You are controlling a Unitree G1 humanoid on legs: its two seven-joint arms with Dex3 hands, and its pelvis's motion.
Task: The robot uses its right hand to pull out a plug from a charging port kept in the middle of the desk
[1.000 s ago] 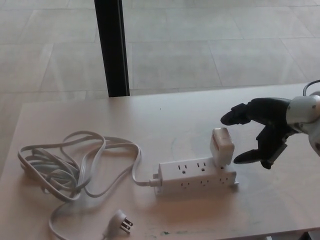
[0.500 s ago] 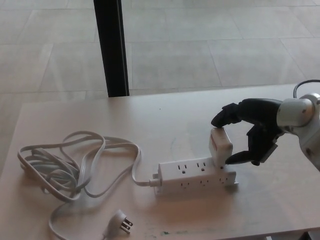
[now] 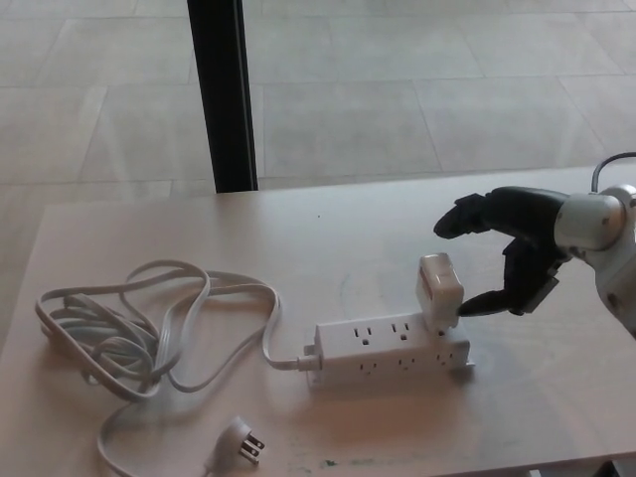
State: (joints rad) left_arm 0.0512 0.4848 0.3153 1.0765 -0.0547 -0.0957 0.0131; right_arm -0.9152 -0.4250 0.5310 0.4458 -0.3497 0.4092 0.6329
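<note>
A white plug, a blocky adapter, stands upright in the right end of a white power strip, and the strip lies near the middle of the desk, a little toward its front edge. The plug is seated in the strip's top row of sockets, with two empty sockets of that row showing just to its left.

The right robot hand comes in from the right of the power strip and hangs beside the plug. Its fingers are spread apart and hold nothing: one black finger reaches out above and behind the plug's top without touching it, and the thumb points at the plug's lower right side, its tip very near or just touching the casing; which of the two cannot be told.

From the left end of the power strip a white cord runs out and lies in loose loops on the desk well to the left. The cord ends in a pronged wall plug that lies flat near the front edge, in front and to the left of the power strip.

Behind the desk, beyond the power strip, a black post rises from a pale tiled floor.
</note>
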